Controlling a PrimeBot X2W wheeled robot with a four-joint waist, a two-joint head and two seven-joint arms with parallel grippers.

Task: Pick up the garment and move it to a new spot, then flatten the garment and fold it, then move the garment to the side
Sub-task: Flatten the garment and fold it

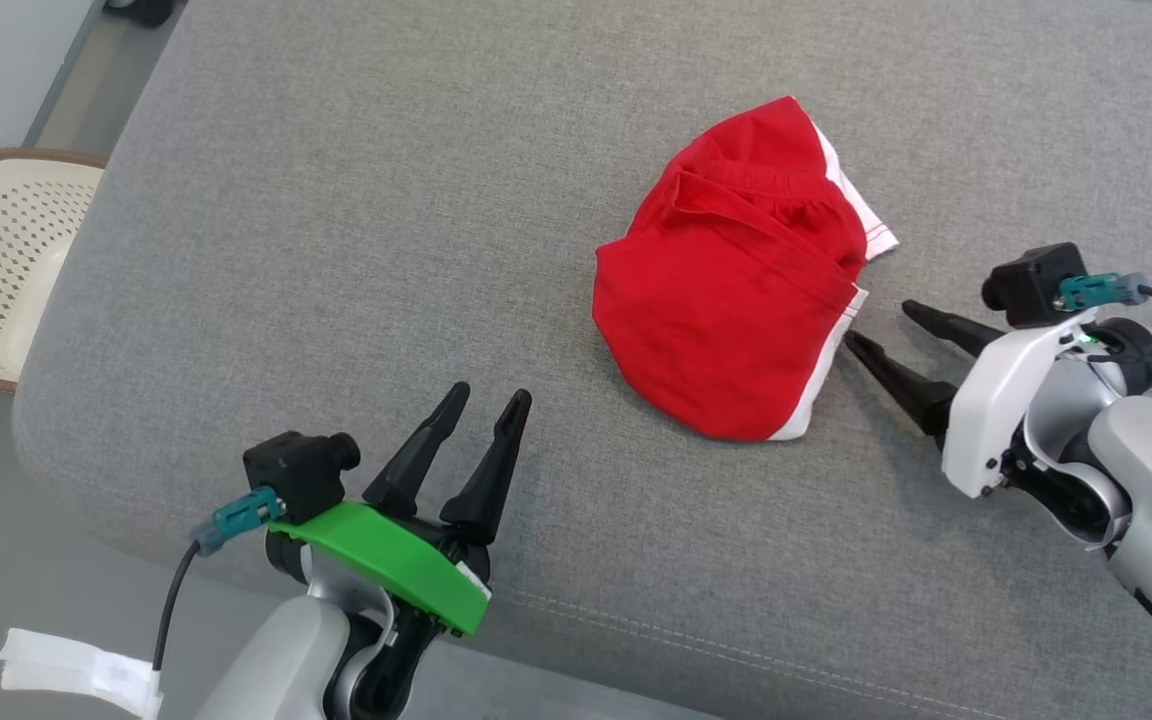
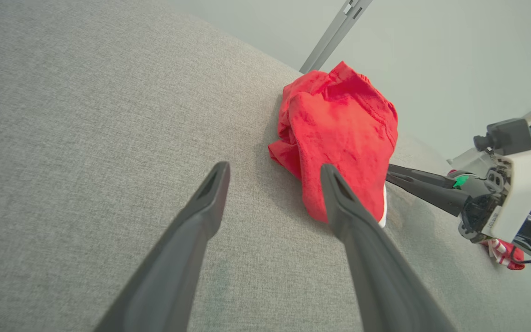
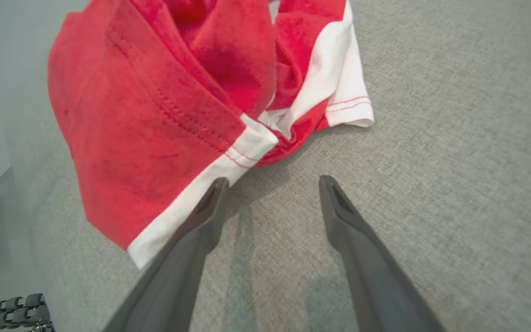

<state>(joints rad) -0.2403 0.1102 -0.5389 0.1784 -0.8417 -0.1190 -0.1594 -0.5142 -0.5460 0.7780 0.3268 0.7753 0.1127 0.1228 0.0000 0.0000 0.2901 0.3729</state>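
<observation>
Head view: The red fabric garment with white trim point(image 1: 726, 300) lies crumpled in a heap on the grey woven upholstered surface point(image 1: 336, 250), right of centre. The left gripper point(image 1: 491, 393), wearing a green cover at its wrist, sits at the lower left, well apart from the garment. Its 2 dark fingers are slightly spread and hold nothing. The right gripper point(image 1: 879, 323) comes in from the right edge. Its 2 fingers are parted and empty, and their tips lie just beside the garment's white-edged lower right side. A cream perforated plastic basket point(image 1: 6, 260) stands beyond the surface's left edge.

Left wrist view: The left gripper point(image 2: 274, 167) is moderately open with only bare grey surface point(image 2: 85, 138) between its fingers. The garment point(image 2: 339, 133) lies ahead and to the right, partly behind the right-hand finger in this view. The right gripper point(image 2: 387, 174) reaches in from the right, its tips at the garment's near edge. Contact cannot be confirmed.

Right wrist view: The right gripper point(image 3: 272, 180) is open with nothing gripped. The garment point(image 3: 155, 115) sits directly ahead, bunched, with its white hem band running diagonally. The left-hand fingertip in this view overlaps that band's edge. The other tip is over bare grey surface point(image 3: 431, 138), and the gap between the 2 fingers shows only shadowed upholstery.
</observation>
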